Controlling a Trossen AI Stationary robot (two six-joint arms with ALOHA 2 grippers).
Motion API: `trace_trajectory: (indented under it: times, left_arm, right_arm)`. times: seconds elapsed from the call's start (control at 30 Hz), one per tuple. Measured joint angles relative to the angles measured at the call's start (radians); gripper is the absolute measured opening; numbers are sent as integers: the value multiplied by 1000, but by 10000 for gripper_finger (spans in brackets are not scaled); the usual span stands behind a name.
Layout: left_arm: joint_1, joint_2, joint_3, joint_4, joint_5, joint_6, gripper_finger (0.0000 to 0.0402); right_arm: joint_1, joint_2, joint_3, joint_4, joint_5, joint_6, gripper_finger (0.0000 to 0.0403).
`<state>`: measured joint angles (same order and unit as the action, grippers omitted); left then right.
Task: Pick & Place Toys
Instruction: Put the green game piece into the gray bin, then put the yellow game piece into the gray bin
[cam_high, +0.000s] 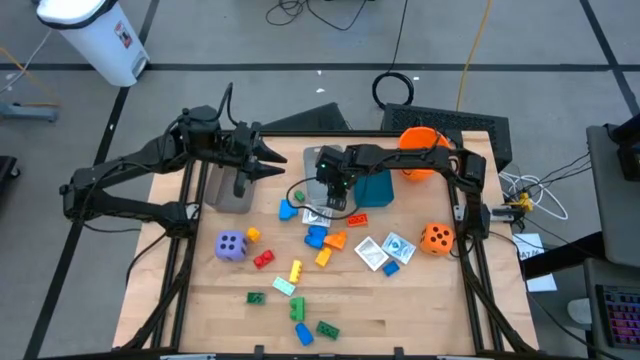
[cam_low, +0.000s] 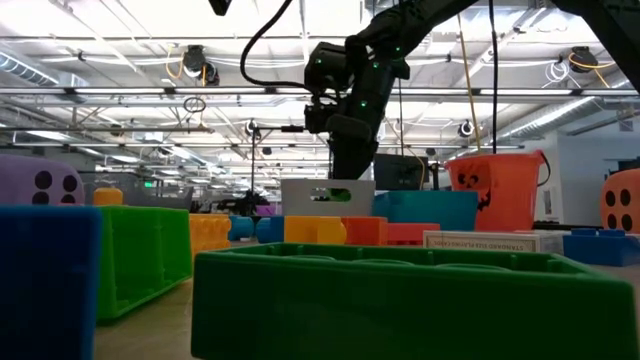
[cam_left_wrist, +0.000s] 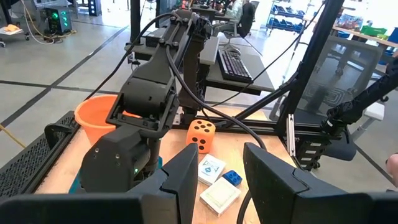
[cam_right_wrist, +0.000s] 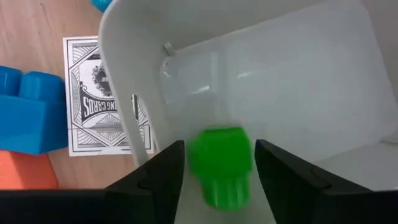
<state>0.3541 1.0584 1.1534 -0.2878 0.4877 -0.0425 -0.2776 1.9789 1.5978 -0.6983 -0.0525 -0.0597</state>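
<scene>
My right gripper (cam_right_wrist: 219, 163) hangs open over a pale grey bin (cam_right_wrist: 280, 81), pointing steeply down into it. A green brick (cam_right_wrist: 219, 163) sits between its fingers, blurred, with a thin gap on each side, above the bin's floor. In the high view this gripper (cam_high: 334, 197) is mid-table beside the teal bin (cam_high: 376, 188). My left gripper (cam_high: 272, 166) waits raised above the table's far left, open and with nothing in it. Other toys lie on the table: a purple die (cam_high: 230, 245), an orange die (cam_high: 436, 238), white packets (cam_high: 372, 252) and coloured bricks (cam_high: 297, 270).
A second grey bin (cam_high: 232, 190) stands under the left arm. The orange bucket (cam_high: 420, 150) is at the far right. A printed card packet (cam_right_wrist: 93, 93) and a blue brick (cam_right_wrist: 28, 112) lie just outside the bin's wall. Green bricks (cam_high: 300, 310) lie near the front edge.
</scene>
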Motion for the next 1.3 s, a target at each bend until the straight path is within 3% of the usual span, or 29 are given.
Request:
trace_trajectory:
  times: [0.4, 0.8, 1.03, 1.3]
  left_arm:
    - [32, -18, 0, -2, -1, 34, 133]
    - [169, -263, 2, -82, 0, 30, 133]
    - [202, -352, 3, -305, 0, 15, 134]
    - [179, -344, 2, -651, 0, -5, 134]
  right_arm:
    - [-13, -185, 0, 165, 4, 31, 209]
    - [13, -374, 2, 510, -1, 295, 208]
    - [48, -446, 1, 424, 1, 303, 205]
    - [54, -541, 1, 153, 2, 309, 205]
